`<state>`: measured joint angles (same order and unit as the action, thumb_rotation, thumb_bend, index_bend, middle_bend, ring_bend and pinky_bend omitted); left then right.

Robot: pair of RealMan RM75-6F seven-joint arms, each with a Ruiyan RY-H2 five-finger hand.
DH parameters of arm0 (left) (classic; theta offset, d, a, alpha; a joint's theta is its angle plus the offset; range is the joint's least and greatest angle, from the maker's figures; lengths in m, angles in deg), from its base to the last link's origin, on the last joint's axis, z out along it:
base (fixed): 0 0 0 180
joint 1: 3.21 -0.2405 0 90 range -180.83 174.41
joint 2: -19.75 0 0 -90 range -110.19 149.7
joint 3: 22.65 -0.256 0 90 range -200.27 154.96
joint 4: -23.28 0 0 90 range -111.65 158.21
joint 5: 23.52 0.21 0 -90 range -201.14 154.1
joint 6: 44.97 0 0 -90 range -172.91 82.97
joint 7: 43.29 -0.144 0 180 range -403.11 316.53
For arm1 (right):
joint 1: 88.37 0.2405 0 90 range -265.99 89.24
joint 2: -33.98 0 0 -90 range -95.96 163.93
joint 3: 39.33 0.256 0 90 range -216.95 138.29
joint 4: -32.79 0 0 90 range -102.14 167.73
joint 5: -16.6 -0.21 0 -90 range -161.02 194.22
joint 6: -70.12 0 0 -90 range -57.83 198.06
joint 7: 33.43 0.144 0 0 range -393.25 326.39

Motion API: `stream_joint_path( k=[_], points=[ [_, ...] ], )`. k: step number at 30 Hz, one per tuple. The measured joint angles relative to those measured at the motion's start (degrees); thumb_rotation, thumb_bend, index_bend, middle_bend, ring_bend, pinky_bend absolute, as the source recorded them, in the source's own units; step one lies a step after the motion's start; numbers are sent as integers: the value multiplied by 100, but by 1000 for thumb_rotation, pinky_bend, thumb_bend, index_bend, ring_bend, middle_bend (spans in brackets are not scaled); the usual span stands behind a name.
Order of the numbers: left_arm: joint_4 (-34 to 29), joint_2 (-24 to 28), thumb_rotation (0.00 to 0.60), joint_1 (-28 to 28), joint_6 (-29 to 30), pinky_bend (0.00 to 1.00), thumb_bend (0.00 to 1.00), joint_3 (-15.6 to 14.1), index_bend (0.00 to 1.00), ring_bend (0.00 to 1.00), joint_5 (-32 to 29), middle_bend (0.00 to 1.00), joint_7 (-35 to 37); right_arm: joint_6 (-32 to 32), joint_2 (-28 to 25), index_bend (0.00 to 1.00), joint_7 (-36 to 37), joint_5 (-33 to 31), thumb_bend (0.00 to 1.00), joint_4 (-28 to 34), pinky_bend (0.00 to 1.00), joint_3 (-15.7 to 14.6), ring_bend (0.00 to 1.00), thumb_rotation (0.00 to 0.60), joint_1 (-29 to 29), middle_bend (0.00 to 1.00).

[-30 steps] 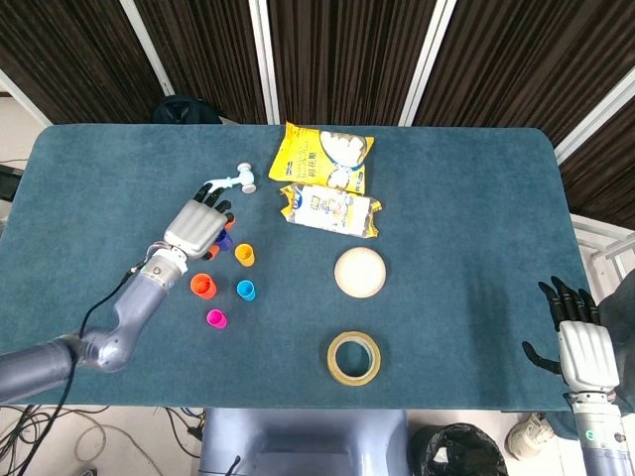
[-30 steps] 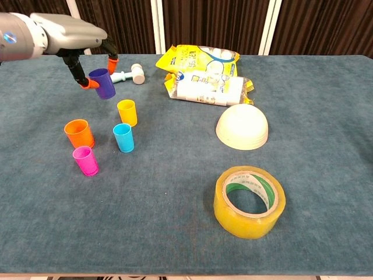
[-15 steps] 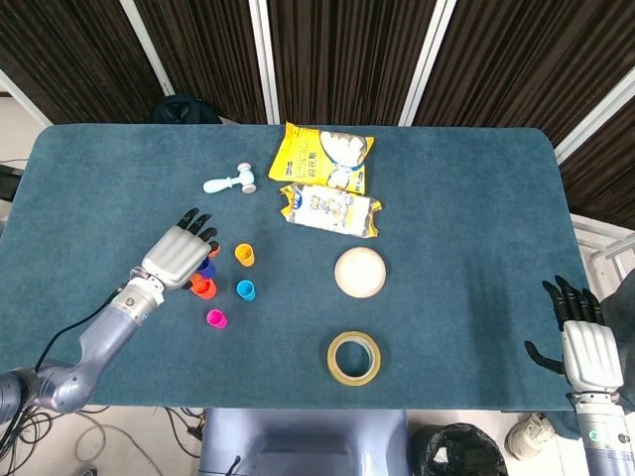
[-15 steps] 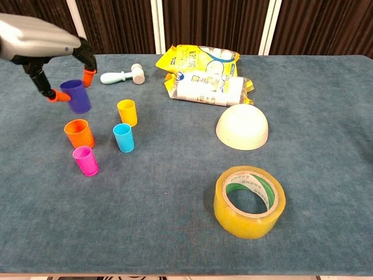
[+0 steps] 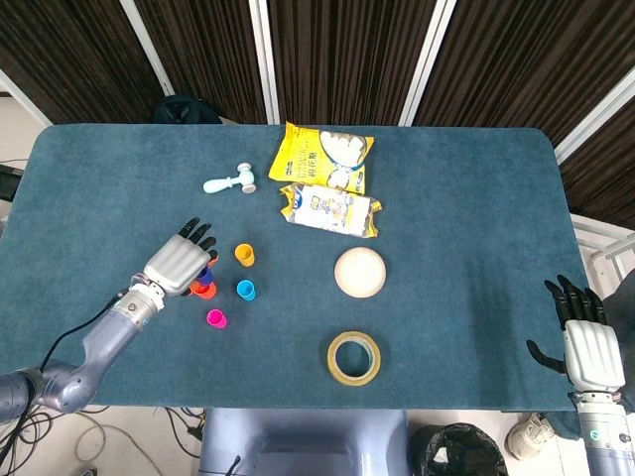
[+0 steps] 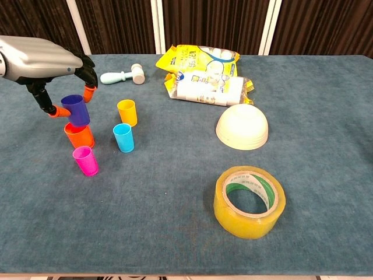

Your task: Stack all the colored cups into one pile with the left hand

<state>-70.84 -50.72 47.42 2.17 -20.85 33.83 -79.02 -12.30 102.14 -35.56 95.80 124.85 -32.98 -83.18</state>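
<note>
Chest view, operator A: we see the left hand (image 6: 41, 61) grasping the small purple plastic cup (image 6: 75, 109), just above the orange plastic cup (image 6: 78, 135).

Operator B: we note pink (image 6: 85, 161), blue (image 6: 123, 137) and yellow (image 6: 127, 112) cups standing apart nearby. Far right, the right hand (image 5: 589, 344) rests released, fingers spread, holding nothing.

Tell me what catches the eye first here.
The left hand at the table's left, holding a purple cup just above the orange cup. Close by stand yellow, blue and pink cups. Nearest the chest camera sits a big roll of yellow tape.
</note>
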Motion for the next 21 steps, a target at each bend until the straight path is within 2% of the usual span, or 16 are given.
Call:
stream_joint_path(
  k=[15, 21],
  points=[
    [-4, -23, 600, 31, -62, 14, 384, -126, 458, 0, 128, 193, -38, -41, -23, 89, 38, -22, 305, 30, 36, 31, 96, 600, -19, 44],
    [-3, -14, 600, 30, -56, 11, 357, -170, 348, 0, 135, 175, -73, -44, -29, 89, 61, -45, 305, 30, 36, 47, 96, 600, -22, 44]
  ],
)
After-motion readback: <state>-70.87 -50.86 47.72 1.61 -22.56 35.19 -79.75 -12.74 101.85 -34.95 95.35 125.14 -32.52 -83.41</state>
